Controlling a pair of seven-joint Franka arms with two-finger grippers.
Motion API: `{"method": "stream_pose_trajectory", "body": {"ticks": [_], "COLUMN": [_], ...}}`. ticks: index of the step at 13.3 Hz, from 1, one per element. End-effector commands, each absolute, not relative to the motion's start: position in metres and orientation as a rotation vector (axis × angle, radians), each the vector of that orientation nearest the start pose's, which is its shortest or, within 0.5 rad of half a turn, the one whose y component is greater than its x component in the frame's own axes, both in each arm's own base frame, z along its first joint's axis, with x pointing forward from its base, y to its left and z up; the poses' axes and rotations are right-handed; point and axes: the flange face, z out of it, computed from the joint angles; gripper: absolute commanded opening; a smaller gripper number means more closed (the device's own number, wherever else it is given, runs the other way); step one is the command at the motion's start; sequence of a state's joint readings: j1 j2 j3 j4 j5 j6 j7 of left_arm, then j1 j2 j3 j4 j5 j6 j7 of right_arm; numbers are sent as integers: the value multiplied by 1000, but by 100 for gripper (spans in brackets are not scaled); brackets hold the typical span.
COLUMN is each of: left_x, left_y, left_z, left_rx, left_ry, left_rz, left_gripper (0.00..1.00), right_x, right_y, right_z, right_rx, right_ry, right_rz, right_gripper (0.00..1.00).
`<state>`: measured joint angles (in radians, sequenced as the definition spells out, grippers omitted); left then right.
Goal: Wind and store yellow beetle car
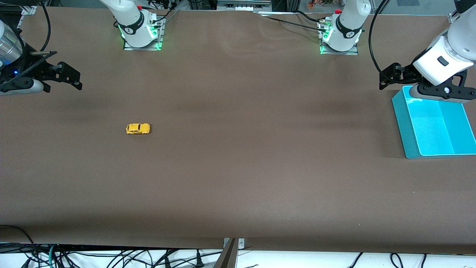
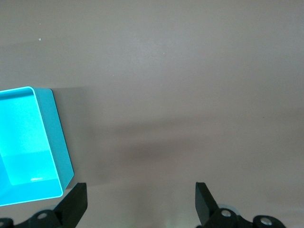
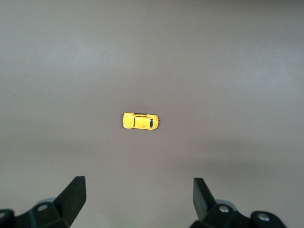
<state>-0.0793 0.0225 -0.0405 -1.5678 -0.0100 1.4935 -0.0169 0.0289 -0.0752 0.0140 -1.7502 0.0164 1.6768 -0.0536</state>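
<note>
The brown table [image 1: 238, 167] is lying bare across most of its width, with a turquoise bin [image 1: 403, 126] sitting at the left arm's end. The left gripper [image 1: 386, 80] is hovering with its fingers spread wide and holding nothing, just beside the bin's rim, while the right gripper [image 1: 72, 80] is waiting wide open and empty at the right arm's end. The yellow beetle car [image 1: 138, 128] is resting on its wheels on the table toward the right arm's end, well apart from the bin

yellow beetle car [image 1: 138, 128]: glossy | table [image 1: 238, 167]: matt brown | bin [image 1: 405, 126]: smooth plastic
</note>
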Motion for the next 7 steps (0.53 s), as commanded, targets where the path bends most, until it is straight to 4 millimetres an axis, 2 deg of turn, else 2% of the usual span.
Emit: {"method": "stream_pose_trajectory", "body": {"ticks": [1,7], "left_x": [551,552], "left_y": [-67,-69], "left_z": [611,612], "left_rx": [-3145,-3145], "left_ry": [163,165], "left_rz": [142,137], "left_gripper": [100,100], "right_x": [533,531], "right_y": [26,26], "right_z": [601,604], "right_rx": [-3117,-3117], "right_ry": [-141,-148], "right_rz": [-5,-7], "right_gripper": [100,100]}}
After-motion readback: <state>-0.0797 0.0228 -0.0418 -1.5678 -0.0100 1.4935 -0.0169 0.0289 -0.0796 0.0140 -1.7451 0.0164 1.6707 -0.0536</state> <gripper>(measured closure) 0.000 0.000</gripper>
